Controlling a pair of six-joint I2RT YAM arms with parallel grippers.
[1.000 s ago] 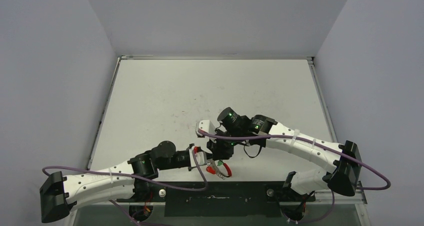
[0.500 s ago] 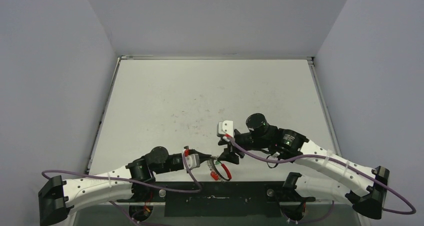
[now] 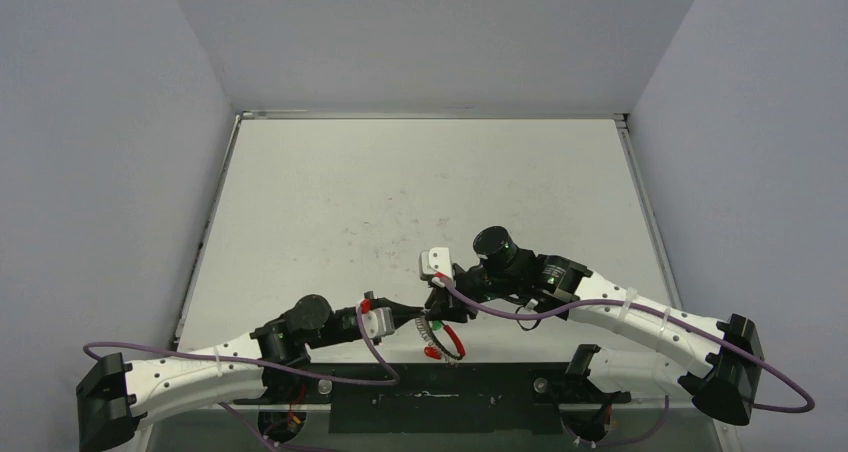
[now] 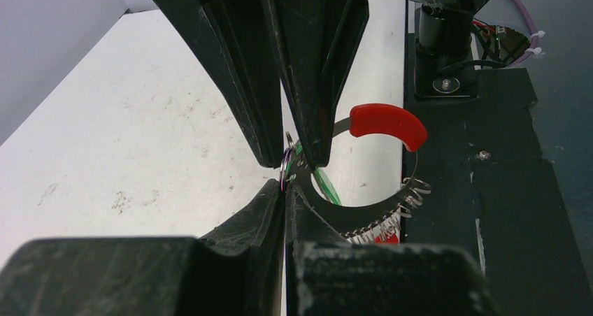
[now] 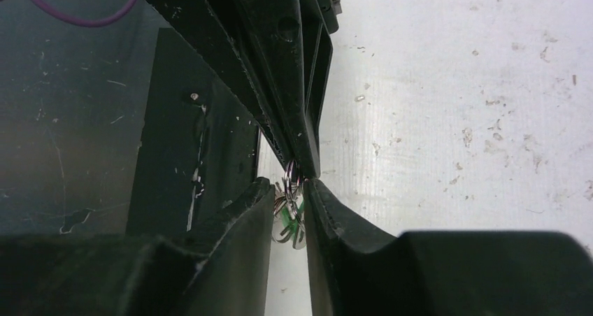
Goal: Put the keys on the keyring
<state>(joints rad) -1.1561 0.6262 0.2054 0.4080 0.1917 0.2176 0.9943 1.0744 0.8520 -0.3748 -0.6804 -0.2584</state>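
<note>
From the lower left of the overhead view: left arm (image 3: 200, 362), stretched low along the near edge of the table (image 3: 400, 192). At its tip, lower centre: left gripper (image 3: 407, 318), clenched tight, fingers nearly together with only a slight gap, pinching the thin metal of the keyring (image 3: 455, 340). Just right of that pinch, by the table's near edge: the ring's big loop, silvery coil along its lower arc, glossy red sleeve (image 4: 381, 119) on the upper right arc in the left wrist view. Right at the pinch point: a small split ring (image 4: 287, 166) and the keys (image 5: 289, 222), green heads showing, tucked close against the loop; cannot tell whether threaded onto it. From the right, tip to tip with the left fingers: right gripper (image 5: 289, 186), fingers a narrow gap apart, keys sitting in that gap; cannot tell whether squeezed or merely flanked. Further right: right arm (image 3: 620, 307), bent back toward the lower right corner.
</note>
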